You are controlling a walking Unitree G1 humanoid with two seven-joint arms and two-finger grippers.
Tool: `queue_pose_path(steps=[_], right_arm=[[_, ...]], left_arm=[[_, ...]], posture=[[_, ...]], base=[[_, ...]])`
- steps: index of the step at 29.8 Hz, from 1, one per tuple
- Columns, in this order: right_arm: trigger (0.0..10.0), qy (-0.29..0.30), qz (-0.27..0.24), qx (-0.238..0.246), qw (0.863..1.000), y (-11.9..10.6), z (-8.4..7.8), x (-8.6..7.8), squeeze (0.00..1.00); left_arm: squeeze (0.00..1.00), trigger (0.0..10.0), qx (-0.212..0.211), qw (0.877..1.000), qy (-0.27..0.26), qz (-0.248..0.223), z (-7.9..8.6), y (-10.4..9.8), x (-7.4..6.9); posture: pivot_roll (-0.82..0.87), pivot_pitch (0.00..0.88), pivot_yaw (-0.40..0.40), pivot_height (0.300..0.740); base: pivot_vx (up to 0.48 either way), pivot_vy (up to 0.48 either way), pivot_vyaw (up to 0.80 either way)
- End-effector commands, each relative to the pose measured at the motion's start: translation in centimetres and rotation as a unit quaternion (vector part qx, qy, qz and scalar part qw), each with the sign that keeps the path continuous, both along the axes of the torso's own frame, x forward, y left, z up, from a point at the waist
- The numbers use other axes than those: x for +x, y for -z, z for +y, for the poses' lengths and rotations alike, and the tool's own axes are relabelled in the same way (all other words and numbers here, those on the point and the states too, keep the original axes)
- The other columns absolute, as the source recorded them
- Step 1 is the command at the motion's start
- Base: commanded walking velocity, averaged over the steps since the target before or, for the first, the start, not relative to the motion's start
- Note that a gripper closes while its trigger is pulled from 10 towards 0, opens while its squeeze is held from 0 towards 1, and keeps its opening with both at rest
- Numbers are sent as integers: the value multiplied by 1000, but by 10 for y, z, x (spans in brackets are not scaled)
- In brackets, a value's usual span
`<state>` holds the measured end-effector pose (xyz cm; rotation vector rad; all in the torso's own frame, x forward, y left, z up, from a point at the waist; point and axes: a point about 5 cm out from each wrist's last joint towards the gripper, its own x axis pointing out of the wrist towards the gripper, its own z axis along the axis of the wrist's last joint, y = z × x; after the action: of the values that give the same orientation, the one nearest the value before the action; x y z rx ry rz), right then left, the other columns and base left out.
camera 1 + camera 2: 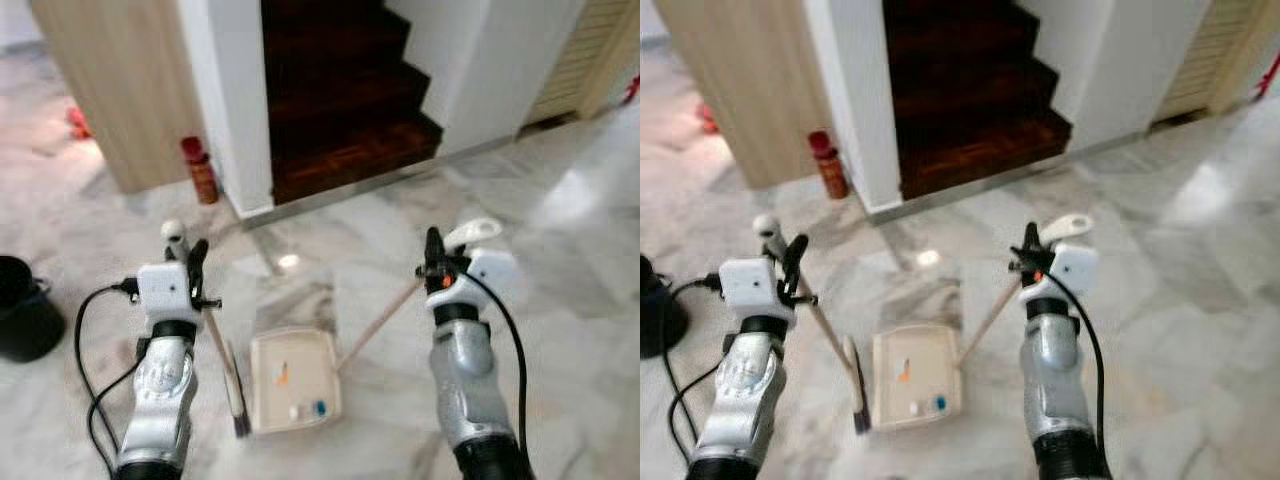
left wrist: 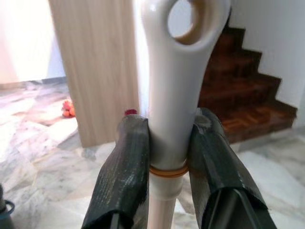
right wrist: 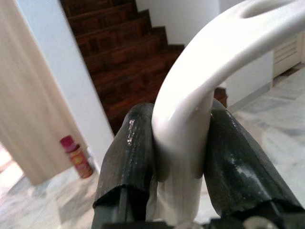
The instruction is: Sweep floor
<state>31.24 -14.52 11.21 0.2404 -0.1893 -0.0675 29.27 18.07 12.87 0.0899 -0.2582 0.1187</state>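
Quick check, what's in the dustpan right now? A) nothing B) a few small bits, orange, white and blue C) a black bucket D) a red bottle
B: the dustpan on the marble floor holds an orange scrap plus a white bit and a blue bit near its lower edge.

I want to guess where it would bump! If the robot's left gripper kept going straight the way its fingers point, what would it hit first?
Probably the light wooden panel beside the dark stairs, though depth is hard to judge. The left gripper is shut on the broom handle.
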Motion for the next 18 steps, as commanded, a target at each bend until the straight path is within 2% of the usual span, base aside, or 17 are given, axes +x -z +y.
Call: queue_pose_path(steps=[1, 15, 18], right_arm=[[10000, 10, -18, -5, 1000, -7, -7, 0, 0], [10000, 10, -15, -3, 1000, -7, -7, 1, 0], [10000, 12, -16, -3, 1000, -7, -8, 2, 0]], left_arm=[[0, 10000, 6, 1000, 6, -12, -1, -5, -1], [0, 10000, 4, 1000, 9, -8, -2, -3, -2], [0, 10000, 2, 1000, 9, -8, -1, -4, -1]], posture=[[12, 20, -44, 740], [15, 11, -40, 740], [13, 23, -43, 740]], base=[[0, 0, 0], [0, 0, 0], [0, 298, 0]])
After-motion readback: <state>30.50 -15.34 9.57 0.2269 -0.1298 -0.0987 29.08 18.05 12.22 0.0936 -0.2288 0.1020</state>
